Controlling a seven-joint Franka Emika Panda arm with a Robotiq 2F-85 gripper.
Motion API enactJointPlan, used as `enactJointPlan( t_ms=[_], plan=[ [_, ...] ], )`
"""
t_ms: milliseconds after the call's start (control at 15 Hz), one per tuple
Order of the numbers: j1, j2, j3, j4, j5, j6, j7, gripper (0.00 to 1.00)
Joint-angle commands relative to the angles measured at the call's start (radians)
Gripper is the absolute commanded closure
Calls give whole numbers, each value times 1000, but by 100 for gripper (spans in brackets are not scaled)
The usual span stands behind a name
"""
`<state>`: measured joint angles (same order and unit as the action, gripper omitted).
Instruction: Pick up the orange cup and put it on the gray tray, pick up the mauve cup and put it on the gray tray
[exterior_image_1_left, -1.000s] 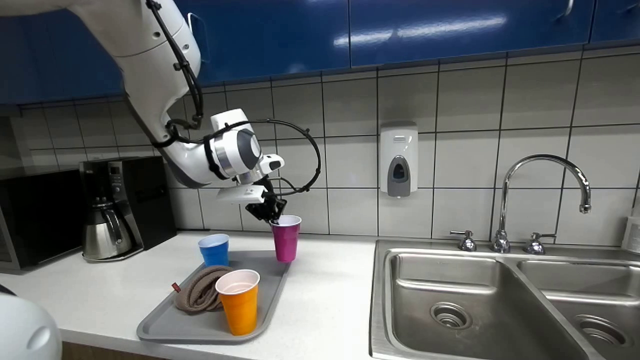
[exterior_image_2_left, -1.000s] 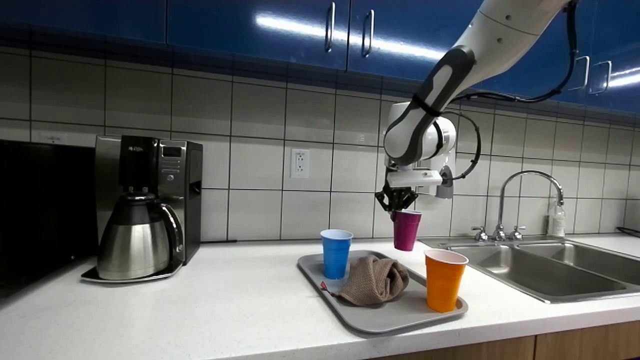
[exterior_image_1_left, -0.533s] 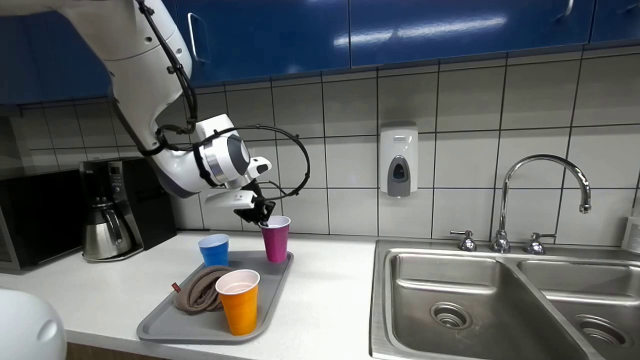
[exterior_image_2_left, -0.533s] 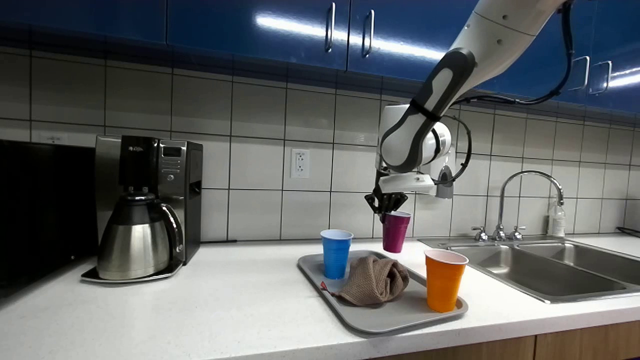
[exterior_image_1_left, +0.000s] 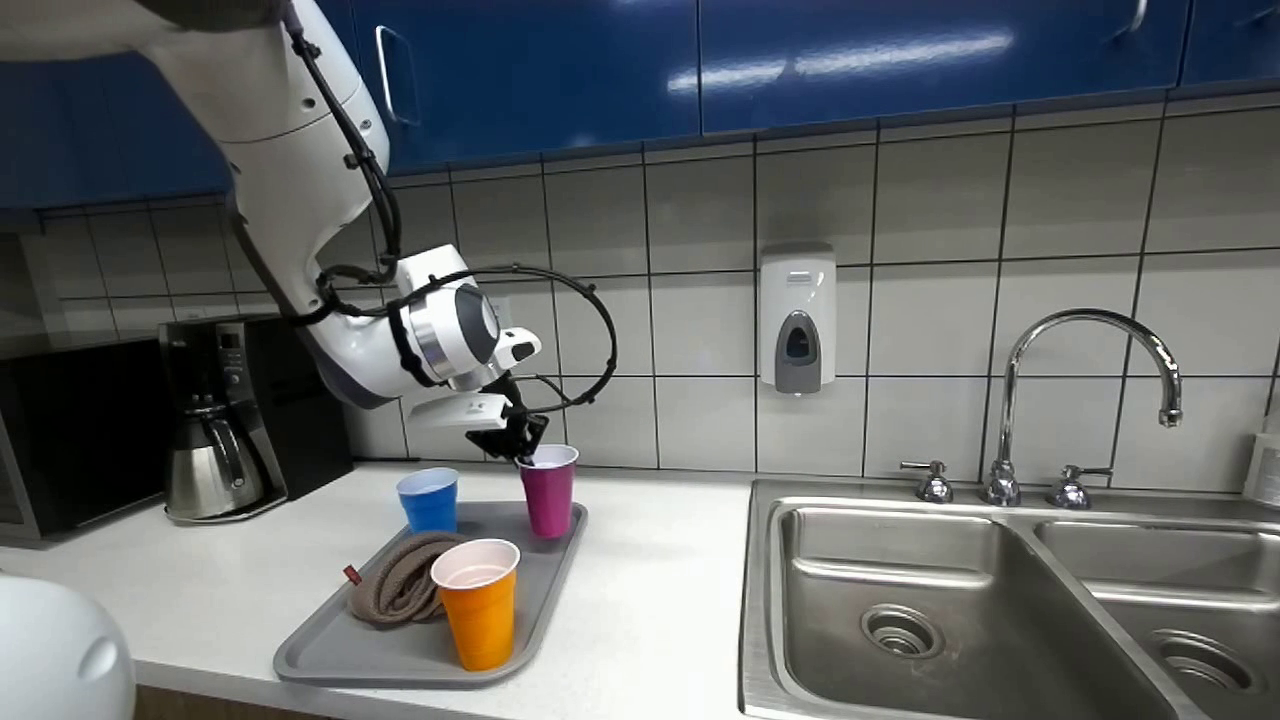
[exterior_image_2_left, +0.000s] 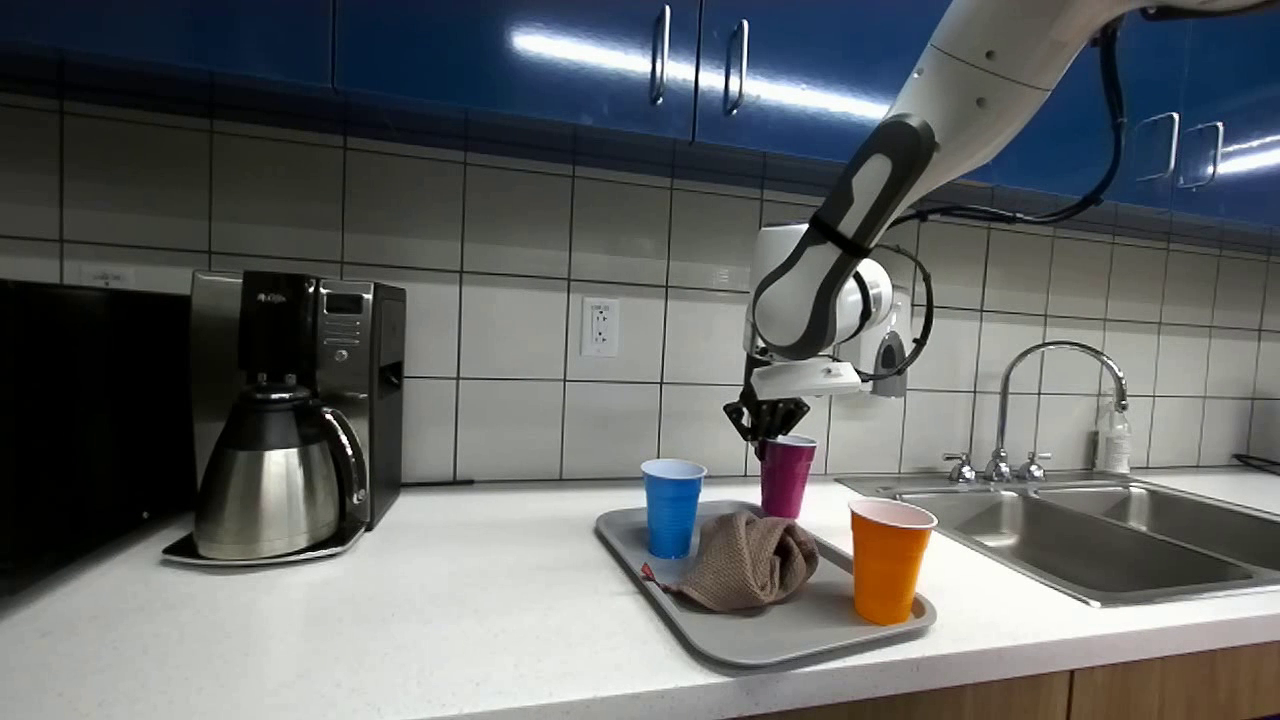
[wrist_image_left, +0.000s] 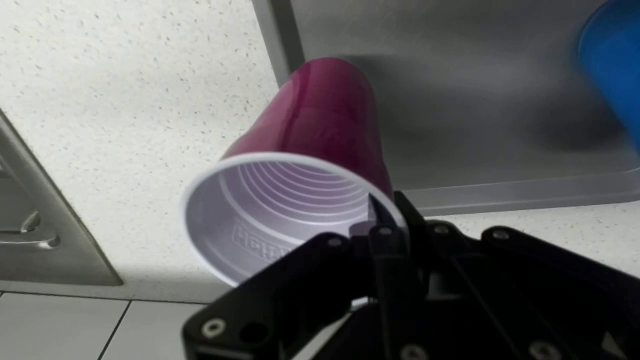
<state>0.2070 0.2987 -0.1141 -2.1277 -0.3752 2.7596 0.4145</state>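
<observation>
In an exterior view, the black gripper (exterior_image_1_left: 527, 459) pinches the rim of the mauve cup (exterior_image_1_left: 549, 502), a tapered plastic tumbler leaning slightly at the far corner of the gray tray (exterior_image_1_left: 350, 655); the grip itself is hard to make out. The orange cup (exterior_image_1_left: 483, 620), smooth and pale inside, stands upright on the tray beside a bunched brown cloth (exterior_image_1_left: 400, 580) that hides the foot of the blue cup (exterior_image_1_left: 431, 510). Round drains (exterior_image_1_left: 901, 631) in the steel sink (exterior_image_1_left: 764, 600) show only from here.

In an exterior view, a coffee maker (exterior_image_2_left: 341, 345) faces the lens with its rounded carafe (exterior_image_2_left: 265, 500). The cloth's waffle weave reads clearly, and the blue cup's foot is in sight. Whether the mauve cup's base touches the tray cannot be told.

The wrist view looks into the mauve cup, revealing ridged rings and raised lettering partly covered by the gripper. One finger (wrist_image_left: 413, 222) lies outside the wall, the other inside. The cup overlaps the tray's raised rim, beside speckled counter (wrist_image_left: 150, 90); the blue cup is blurred and cut off.
</observation>
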Motion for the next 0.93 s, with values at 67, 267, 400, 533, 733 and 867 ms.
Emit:
enactJointPlan(
  t_ms=[67, 267, 400, 533, 733, 867],
  plan=[
    [18, 49, -9, 58, 11, -2, 46, 99],
    [43, 72, -31, 87, -4, -2, 96, 99],
    [61, 84, -44, 109, -7, -5, 125, 99],
    [80, 101, -59, 133, -11, -9, 154, 99],
    [110, 131, -87, 165, -19, -14, 200, 99],
    [125, 149, -102, 179, -20, -16, 218, 99]
  ],
)
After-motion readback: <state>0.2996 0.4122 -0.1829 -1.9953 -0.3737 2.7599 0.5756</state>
